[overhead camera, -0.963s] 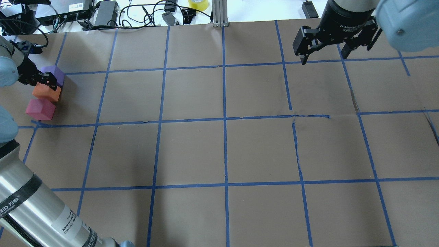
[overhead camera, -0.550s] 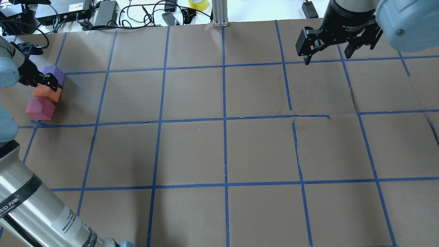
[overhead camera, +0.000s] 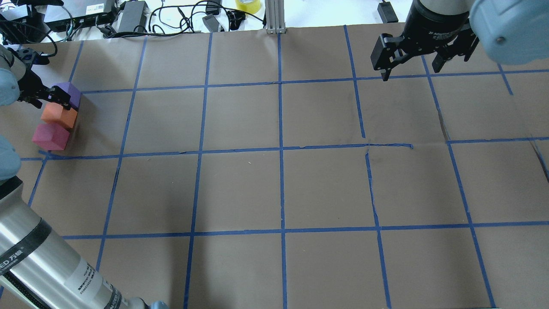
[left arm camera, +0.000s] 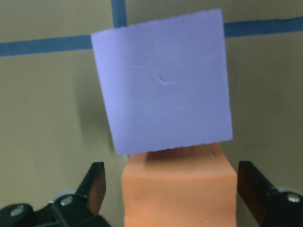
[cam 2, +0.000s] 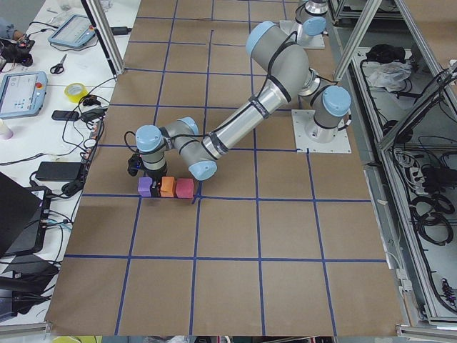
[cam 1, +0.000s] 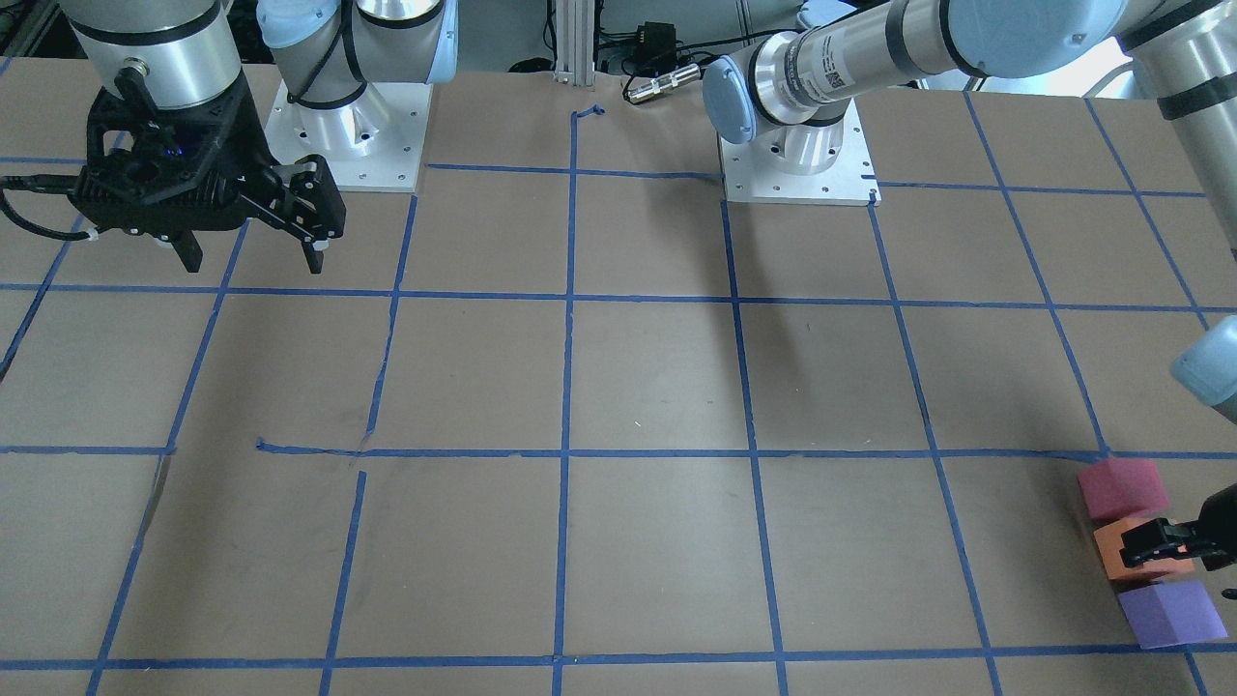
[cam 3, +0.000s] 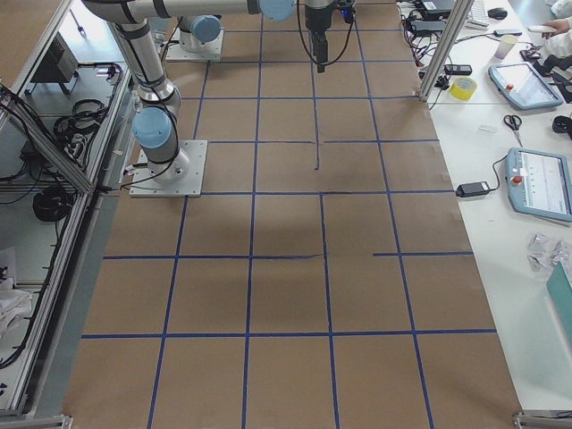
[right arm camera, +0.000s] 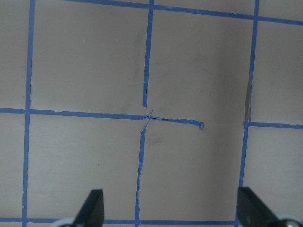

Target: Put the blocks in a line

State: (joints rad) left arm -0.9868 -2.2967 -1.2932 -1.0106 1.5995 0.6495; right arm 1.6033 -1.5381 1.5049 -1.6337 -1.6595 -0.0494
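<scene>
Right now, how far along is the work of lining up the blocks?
Looks done: the pinkish-red block, orange block and purple block sit in one row. In hand: nothing; the left claw is open astride the orange block, the right claw hangs open and empty. Left: perhaps squaring the slightly turned purple block and withdrawing the left claw.

Purple block (overhead camera: 70, 91), orange block (overhead camera: 58, 116) and pinkish-red block (overhead camera: 49, 136) sit flat in one close row, orange in the middle.

Faint "2F Adaptive" on right tool (overhead camera: 411, 72), "ED" fragment on left arm (overhead camera: 38, 253)
</scene>
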